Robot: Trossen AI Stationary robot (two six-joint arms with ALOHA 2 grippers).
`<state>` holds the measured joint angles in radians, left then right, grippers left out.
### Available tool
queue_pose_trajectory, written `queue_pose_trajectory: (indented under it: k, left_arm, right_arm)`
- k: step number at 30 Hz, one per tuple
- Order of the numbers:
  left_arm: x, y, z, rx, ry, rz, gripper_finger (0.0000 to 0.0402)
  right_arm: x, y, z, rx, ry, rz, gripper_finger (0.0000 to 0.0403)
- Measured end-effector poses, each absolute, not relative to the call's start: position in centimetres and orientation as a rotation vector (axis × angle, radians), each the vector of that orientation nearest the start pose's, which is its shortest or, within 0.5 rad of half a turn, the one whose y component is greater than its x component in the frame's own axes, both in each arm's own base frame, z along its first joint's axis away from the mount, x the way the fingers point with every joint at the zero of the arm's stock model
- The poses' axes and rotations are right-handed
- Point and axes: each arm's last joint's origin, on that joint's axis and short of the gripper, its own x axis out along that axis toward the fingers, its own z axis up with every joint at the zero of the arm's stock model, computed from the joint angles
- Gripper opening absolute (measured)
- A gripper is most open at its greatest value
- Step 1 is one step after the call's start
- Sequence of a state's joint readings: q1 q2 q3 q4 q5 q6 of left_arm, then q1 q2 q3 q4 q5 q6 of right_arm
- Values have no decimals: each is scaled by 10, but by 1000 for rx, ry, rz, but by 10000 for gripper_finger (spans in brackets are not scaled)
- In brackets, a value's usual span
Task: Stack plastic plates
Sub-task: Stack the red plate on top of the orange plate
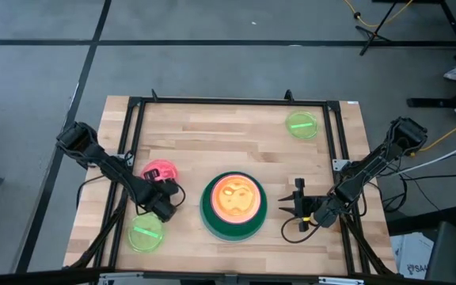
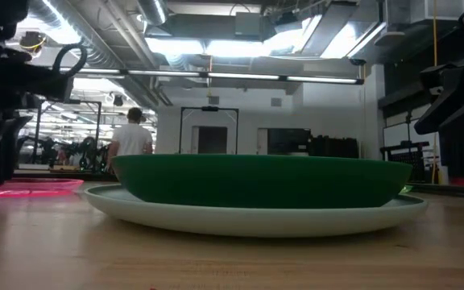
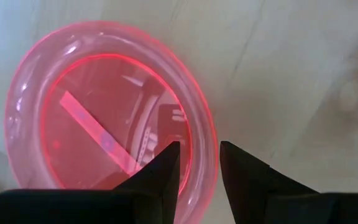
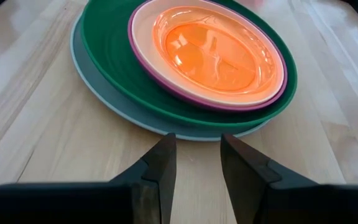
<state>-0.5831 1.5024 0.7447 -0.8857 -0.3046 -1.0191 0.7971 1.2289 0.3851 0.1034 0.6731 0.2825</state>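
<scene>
A stack stands at mid-table: a light blue plate (image 1: pixel 206 220) lowest, then dark green (image 4: pixel 107 43), magenta (image 4: pixel 143 70), peach (image 4: pixel 148 31), and translucent orange (image 4: pixel 213 53) on top. The pink-red plate (image 1: pixel 160 169) lies flat on the table left of the stack. My left gripper (image 3: pixel 197 152) is open over that plate's front rim, one finger over the bowl and one outside. One lime green plate (image 1: pixel 145 234) lies near the left front, another (image 1: pixel 301 124) at the far right. My right gripper (image 4: pixel 197 146) is open, just right of the stack, touching nothing. My left gripper comes at the pink-red plate from above, and the rim (image 3: pixel 205 134) runs through the gap between its fingers. Whether either finger touches the rim, I cannot tell. The plate lies flat on the table.
A black metal frame (image 1: pixel 228 101) runs around the wooden tabletop (image 1: pixel 212 134). The far middle of the table is bare wood. A person (image 2: pixel 131 138) stands far off in the room behind the table.
</scene>
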Motion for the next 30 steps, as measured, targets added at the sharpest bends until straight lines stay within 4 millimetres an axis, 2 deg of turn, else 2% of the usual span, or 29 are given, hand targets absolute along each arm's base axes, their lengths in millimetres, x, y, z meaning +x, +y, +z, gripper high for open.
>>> queue_pose_trajectory:
  k: [8,16,20,27,30]
  left_arm:
    - [176,-106,134,-112,1370,533,108]
    - [175,-105,132,-108,1364,534,105]
    - [175,-105,132,-111,1361,532,80]
    - [175,-104,131,-81,1349,543,15]
    - [174,-103,131,-71,1348,551,4]
  right_arm:
    - [157,135,148,-222,556,39,115]
    - [157,135,148,-224,556,39,115]
    - [157,135,148,-224,556,38,115]
    - [157,134,148,-224,556,38,115]
    - [157,134,148,-224,556,38,115]
